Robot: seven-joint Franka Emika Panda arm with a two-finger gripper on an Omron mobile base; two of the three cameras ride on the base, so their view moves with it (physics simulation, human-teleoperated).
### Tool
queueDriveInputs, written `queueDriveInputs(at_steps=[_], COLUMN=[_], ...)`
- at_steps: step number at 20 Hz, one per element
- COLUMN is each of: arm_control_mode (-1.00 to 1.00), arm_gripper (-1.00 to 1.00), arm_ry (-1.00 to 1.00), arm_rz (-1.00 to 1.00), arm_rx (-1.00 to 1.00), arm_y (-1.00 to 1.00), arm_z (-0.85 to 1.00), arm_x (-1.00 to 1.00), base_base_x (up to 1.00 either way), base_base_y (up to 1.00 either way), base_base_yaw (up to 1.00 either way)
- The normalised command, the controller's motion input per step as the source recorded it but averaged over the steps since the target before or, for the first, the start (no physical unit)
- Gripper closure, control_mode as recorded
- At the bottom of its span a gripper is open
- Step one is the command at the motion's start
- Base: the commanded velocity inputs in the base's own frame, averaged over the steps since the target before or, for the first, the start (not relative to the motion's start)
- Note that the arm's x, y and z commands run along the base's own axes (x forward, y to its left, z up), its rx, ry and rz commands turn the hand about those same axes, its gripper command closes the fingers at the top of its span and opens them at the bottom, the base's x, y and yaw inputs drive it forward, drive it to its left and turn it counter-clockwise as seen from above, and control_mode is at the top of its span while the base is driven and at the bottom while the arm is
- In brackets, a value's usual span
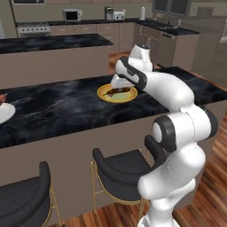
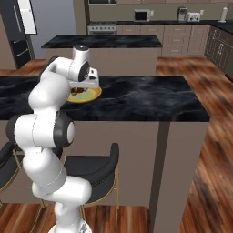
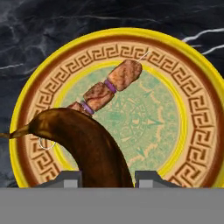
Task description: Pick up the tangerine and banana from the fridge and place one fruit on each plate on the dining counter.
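One banana [image 3: 89,142], pinched in the gripper [image 3: 107,177] just above one yellow plate [image 3: 199,131] w/ one skewer [image 3: 109,87] on the counter [image 1: 57,106]. Left base view adds a 2nd, white plate [image 1: 5,113] at far left; hand view resolves plate pattern.

Dining counter [image 1: 66,111]: long, topped in glossy black marbled stone, with plain taupe-brown sides. Directly on the top, a round yellow-orange plate [image 1: 104,94] with a brown key-pattern band and a pale green centre is set toward the far edge; the same plate [image 3: 199,131] is seen from above in the hand view. A white plate [image 1: 5,113] is found at the left end, well apart from the first and cut by the frame edge, with a small reddish item on it.
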Motion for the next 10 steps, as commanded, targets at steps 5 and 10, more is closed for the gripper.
queueDriveInputs(at_steps=[5, 10], arm_control_mode=[-1.0, -1.0], arm_gripper=[-1.0, -1.0], arm_ry=[0.0, 0.04], arm_rz=[0.0, -0.02], arm_rx=[0.0, 0.05], arm_y=[0.0, -0.17], arm_z=[-0.16, 0.1], arm_x=[-0.09, -0.05], base_base_x=[0.0, 0.0], base_base_y=[0.0, 0.0], base_base_yaw=[0.0, 0.0])
